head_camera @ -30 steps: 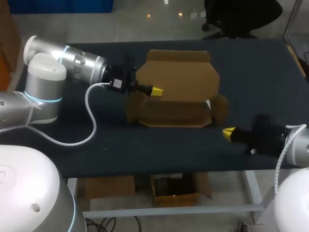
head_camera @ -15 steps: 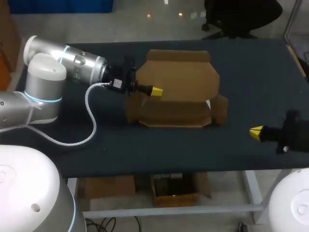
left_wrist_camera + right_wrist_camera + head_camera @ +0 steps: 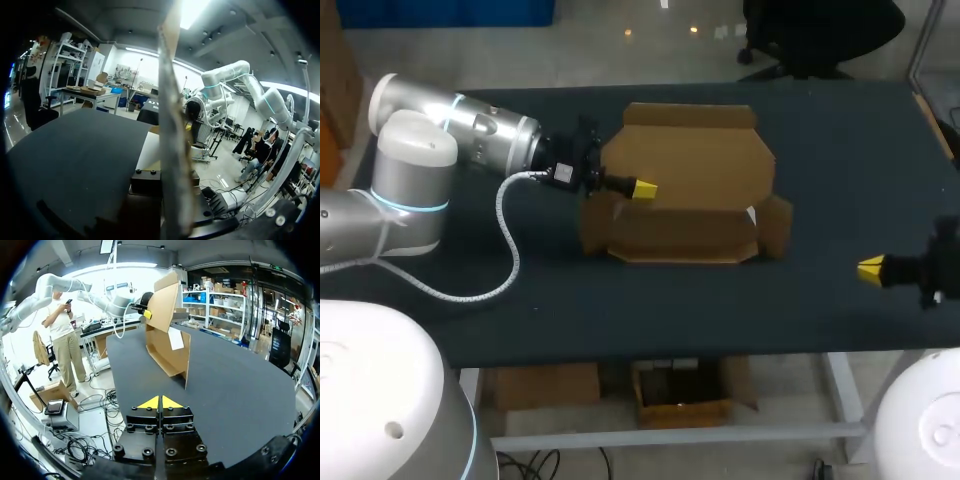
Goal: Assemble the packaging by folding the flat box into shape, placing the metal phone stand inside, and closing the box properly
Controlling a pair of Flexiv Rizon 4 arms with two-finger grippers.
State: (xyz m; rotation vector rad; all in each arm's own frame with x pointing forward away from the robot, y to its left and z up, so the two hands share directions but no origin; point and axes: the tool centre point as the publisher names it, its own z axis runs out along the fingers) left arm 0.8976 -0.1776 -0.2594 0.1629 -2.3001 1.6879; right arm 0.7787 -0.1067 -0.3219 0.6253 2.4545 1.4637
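Note:
A brown cardboard box (image 3: 690, 170) stands half folded at mid table, its lid panel raised behind a low front wall (image 3: 680, 238). My left gripper (image 3: 644, 189) is shut on the left part of the lid panel. In the left wrist view that panel's edge (image 3: 172, 150) runs straight out ahead of the gripper. My right gripper (image 3: 872, 268) hovers shut and empty near the table's front right, well clear of the box. In the right wrist view its tips (image 3: 160, 402) are pressed together, with the box (image 3: 167, 335) and my left gripper (image 3: 147, 314) far ahead. No phone stand shows.
A dark table (image 3: 820, 130) carries the box. A white slip (image 3: 752, 214) sits at the box's inner right side. A white cable (image 3: 505, 240) loops from my left arm over the table's left part.
My right arm has drawn back to the right, away from the box's front right corner. The left arm and the box have not moved.

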